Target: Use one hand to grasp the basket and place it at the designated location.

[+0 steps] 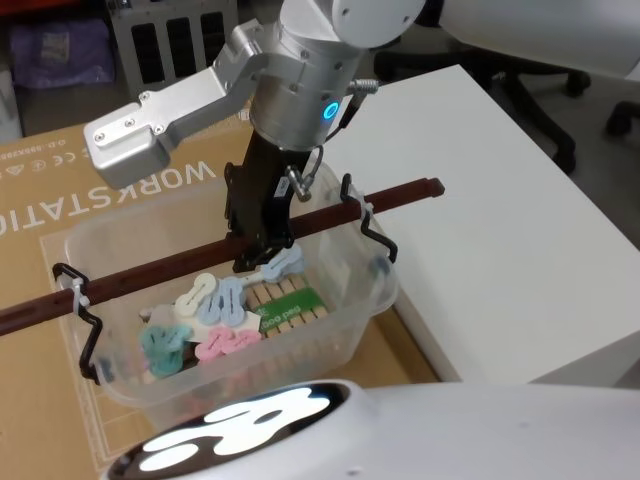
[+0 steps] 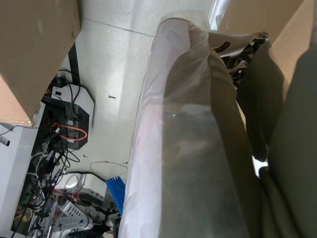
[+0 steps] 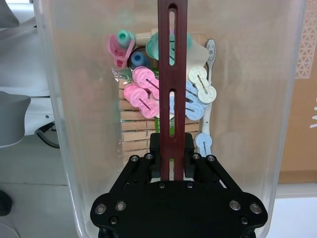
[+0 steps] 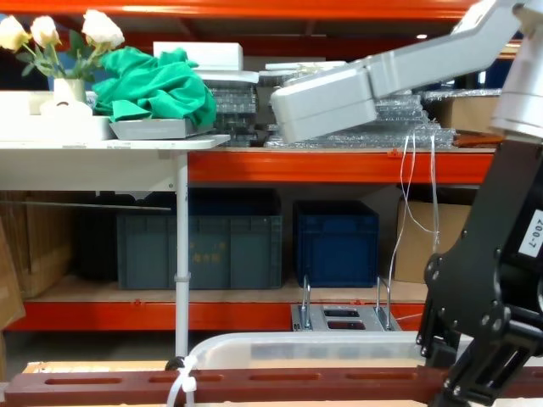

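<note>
Basket point(image 1: 345, 335): clear plastic tub, over the brown cardboard point(image 1: 60, 190), with its right end just beside the white desk point(image 1: 480, 200). Whether the tub rests on the cardboard or hangs clear of it cannot be told.

Orientation: the long axis runs left to right, with the right end farther away than the left end.

Bar point(image 1: 150, 272): dark red-brown, slotted, lying along the same axis across the open top. It projects past the rim at both ends. A black wire hook point(image 1: 90, 330) and a white cable tie point(image 1: 80, 295) join it to the rim at the left end; a matching hook sits at the right end.

Right pincer point(image 1: 262, 250): black, reaching down from the far side, clamped on the bar near its middle. In the right wrist view the two fingers point(image 3: 156, 148) press against opposite sides of the bar.

Contents: pastel clips point(image 1: 215, 300) and wooden clothespins point(image 1: 285, 300) on the floor of the tub, below the bar.
</note>
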